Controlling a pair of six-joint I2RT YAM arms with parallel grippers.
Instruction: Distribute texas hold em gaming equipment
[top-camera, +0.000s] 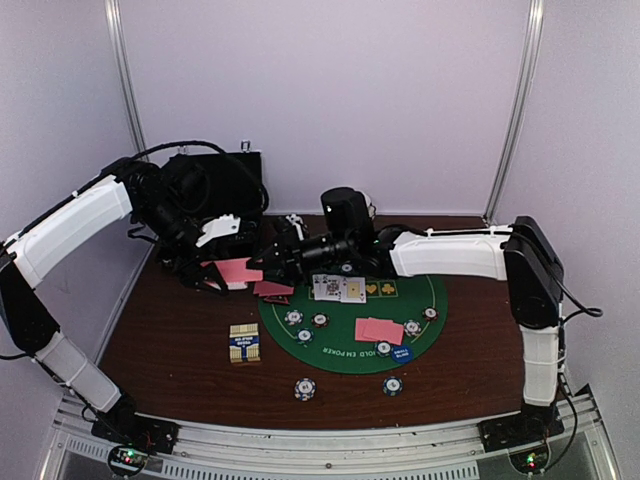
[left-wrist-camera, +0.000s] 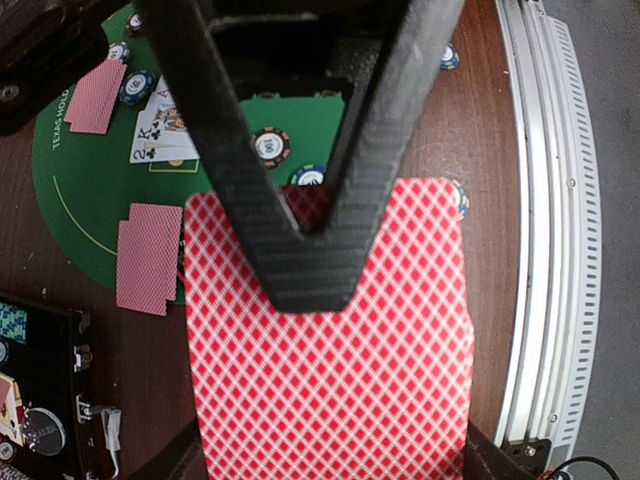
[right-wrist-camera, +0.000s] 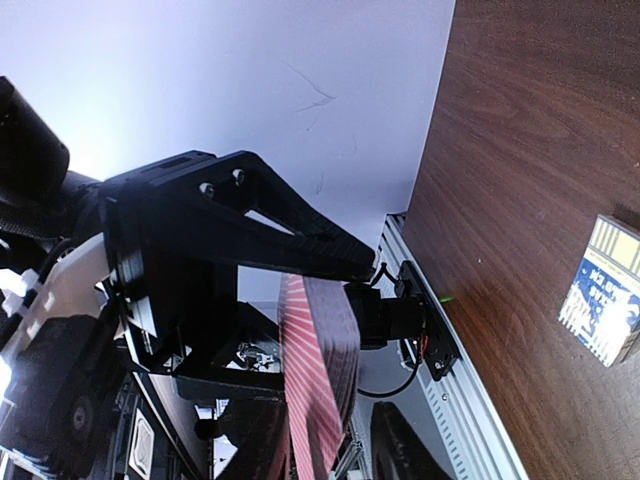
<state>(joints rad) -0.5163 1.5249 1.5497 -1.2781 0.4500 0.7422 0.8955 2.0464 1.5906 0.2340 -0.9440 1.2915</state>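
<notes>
The left pincer (left-wrist-camera: 310, 262) is seen pressed partly closed on a stack of pink-backed cards (left-wrist-camera: 330, 400). One of the right pincer's black fingers rests in a V on the back of the uppermost card. The stack reaches well past the tips and is carried clear of the wooden table (top-camera: 170, 330).

In the top view the right pincer (top-camera: 268, 256) is found just beside that stack, on its right. Its jaws stand a little apart, and nothing can be confirmed in its hold. From its wrist camera the stack is seen edge-on as a red-striped band.

Below the left pincer a green felt mat (left-wrist-camera: 90, 200) is spread. Two striped chips (left-wrist-camera: 270, 146) lie on it just past the edge of the held stack. A face-down pair (left-wrist-camera: 148, 258) is laid at the mat's rim, close beside the pincer, and face-up cards (left-wrist-camera: 165, 130) are set farther out. A black case (left-wrist-camera: 40, 390) is placed on the same side as the pair, off the mat.

Two outer chips (top-camera: 305, 388) and a blue-and-yellow card box (top-camera: 244, 343) rest on bare wood, well apart from both pincers, towards the arm bases.
</notes>
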